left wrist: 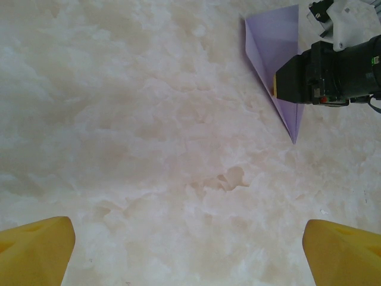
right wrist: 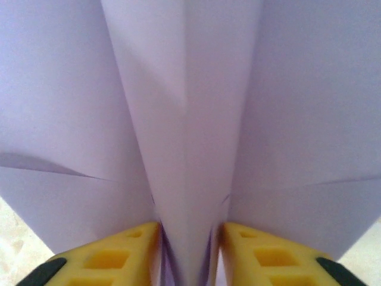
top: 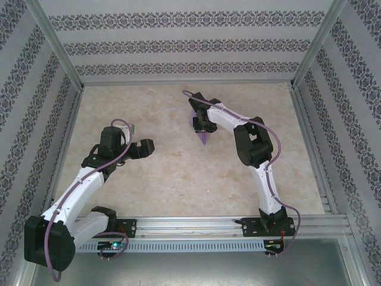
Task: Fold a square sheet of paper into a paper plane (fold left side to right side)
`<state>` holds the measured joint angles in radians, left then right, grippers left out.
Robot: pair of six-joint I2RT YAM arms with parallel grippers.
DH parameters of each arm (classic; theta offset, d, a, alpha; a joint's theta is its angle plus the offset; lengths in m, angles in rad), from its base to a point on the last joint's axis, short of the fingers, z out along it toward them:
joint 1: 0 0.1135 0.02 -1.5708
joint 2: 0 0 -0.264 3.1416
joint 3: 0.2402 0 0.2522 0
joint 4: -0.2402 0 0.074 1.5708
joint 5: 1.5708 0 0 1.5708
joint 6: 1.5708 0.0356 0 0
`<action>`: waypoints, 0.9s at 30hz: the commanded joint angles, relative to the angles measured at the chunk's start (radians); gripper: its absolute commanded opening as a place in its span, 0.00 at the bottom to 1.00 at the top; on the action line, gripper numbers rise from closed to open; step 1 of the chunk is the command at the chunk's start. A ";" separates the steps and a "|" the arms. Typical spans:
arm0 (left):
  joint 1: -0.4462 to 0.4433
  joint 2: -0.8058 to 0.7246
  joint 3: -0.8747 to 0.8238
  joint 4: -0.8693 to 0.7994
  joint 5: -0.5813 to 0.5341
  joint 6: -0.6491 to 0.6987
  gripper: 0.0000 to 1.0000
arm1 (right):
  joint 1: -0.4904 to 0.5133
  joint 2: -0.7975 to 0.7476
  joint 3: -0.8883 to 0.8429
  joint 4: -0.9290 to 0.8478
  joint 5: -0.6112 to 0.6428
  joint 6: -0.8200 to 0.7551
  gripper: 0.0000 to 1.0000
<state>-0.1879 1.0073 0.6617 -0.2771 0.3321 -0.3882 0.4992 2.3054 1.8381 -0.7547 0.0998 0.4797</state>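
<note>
The right jaws straddle the centre fold of the lavender paper plane (right wrist: pixel 184 119), clamped or loose I cannot tell, while the left jaws gape wide above the counter (left wrist: pixel 149 149)

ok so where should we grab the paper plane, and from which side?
Pinch the raised centre fold of the paper plane, coming down from above, one finger either side. The wings lie flat and thin on the table, leaving no edge to get under; the fold looks like the only part standing up. The right fingers straddle it that way.
</note>
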 commanded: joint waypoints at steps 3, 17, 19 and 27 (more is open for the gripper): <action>0.013 -0.004 0.036 -0.031 -0.011 0.032 0.98 | -0.005 -0.042 -0.054 -0.009 0.015 -0.004 0.40; 0.022 0.006 0.076 -0.048 0.003 0.026 1.00 | 0.016 -0.161 -0.102 -0.005 0.001 0.020 0.41; 0.025 0.004 0.080 -0.052 0.000 0.029 1.00 | 0.023 -0.188 -0.123 -0.002 0.007 0.022 0.41; 0.056 -0.058 0.075 -0.079 -0.059 0.061 1.00 | 0.067 -0.406 -0.308 0.051 0.048 0.012 0.56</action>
<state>-0.1551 0.9916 0.7132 -0.3199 0.3107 -0.3630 0.5510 1.9999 1.5883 -0.7193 0.1158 0.4953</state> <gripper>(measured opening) 0.997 0.552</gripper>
